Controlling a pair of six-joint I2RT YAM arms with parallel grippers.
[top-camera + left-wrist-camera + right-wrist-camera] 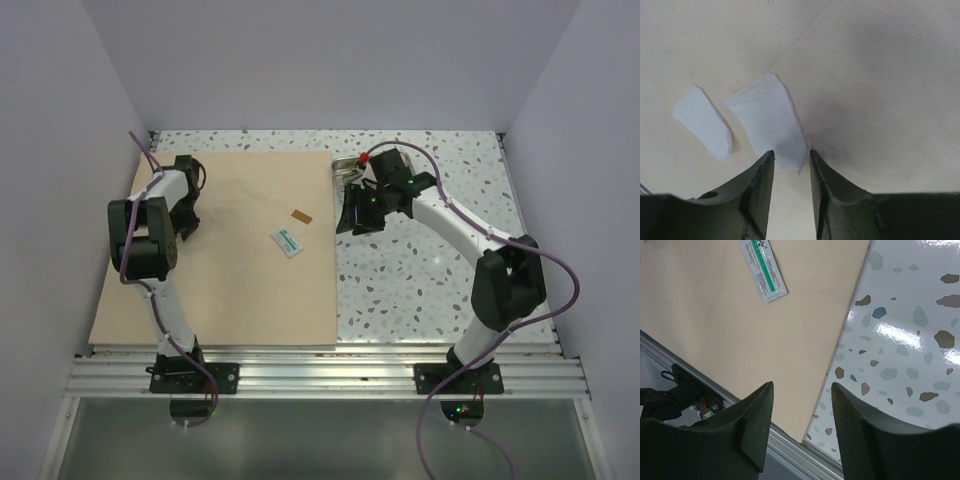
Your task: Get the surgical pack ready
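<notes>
On the sheet's [220, 250] left side, left gripper [791, 154] straddles a white pad [770, 115], jaws apart, so it could pinch sheet too; right gripper's [802, 386] loose, empty.

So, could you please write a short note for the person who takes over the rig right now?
Left end effector: open, close over the wrap sheet, fingertips at a white pad; a second pad lies beside.
Right end effector: open, empty, above the sheet's right edge.
Things: sheet spread flat; green-striped packet and small brown piece on it; steel tray on the table by the sheet's far right corner, partly hidden by the right arm.
Done: sheet laid out.
Left to do: tray onto the sheet, then fold the wrap.
</notes>
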